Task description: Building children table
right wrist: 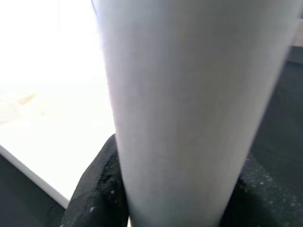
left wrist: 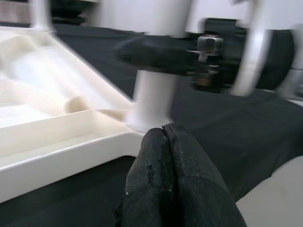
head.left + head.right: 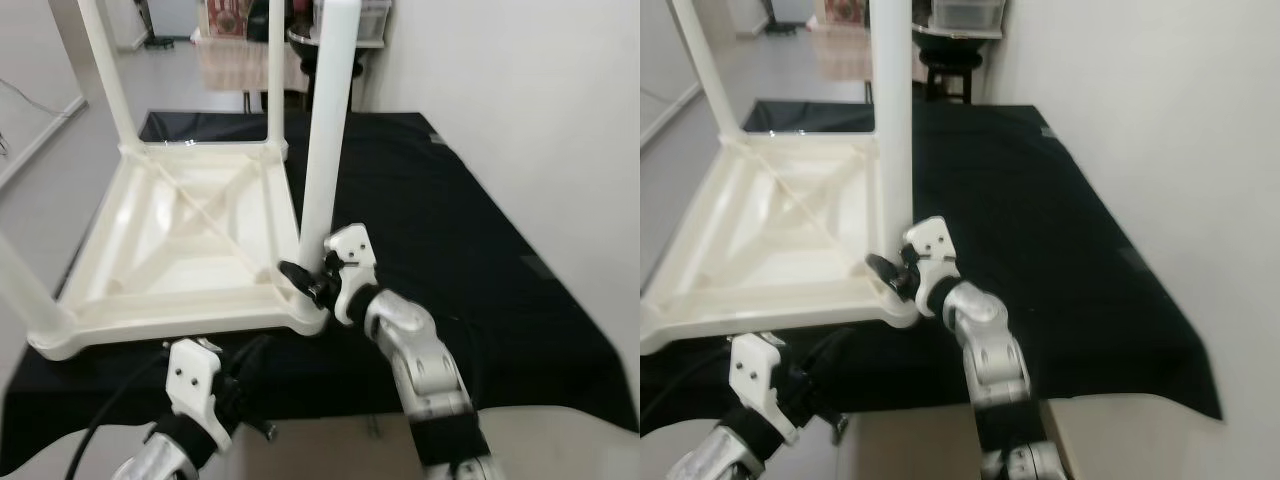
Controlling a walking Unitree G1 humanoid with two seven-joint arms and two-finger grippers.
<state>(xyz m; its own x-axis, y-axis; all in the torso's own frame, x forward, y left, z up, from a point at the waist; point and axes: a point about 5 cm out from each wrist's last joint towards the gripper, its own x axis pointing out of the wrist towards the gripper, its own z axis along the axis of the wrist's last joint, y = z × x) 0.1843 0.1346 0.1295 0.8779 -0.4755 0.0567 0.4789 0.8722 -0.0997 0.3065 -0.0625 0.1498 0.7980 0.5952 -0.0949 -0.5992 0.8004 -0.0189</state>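
A white plastic children's table (image 3: 180, 240) lies upside down on a black cloth, with its legs pointing up. My right gripper (image 3: 305, 275) is shut on the base of the near right leg (image 3: 325, 140), where the leg meets the corner socket. In the right wrist view the leg (image 1: 189, 104) stands between the black fingers (image 1: 97, 189). My left gripper (image 2: 163, 135) sits by the table's front edge, to the left of that same corner. Its two fingers are pressed together, shut on nothing.
The black cloth (image 3: 460, 230) covers the work surface out to a white wall on the right. Three more legs stand at the far left (image 3: 105, 70), far right (image 3: 276, 70) and near left (image 3: 25, 290). A stool and storage boxes (image 3: 330, 40) stand behind. A black cable (image 3: 110, 410) hangs by my left arm.
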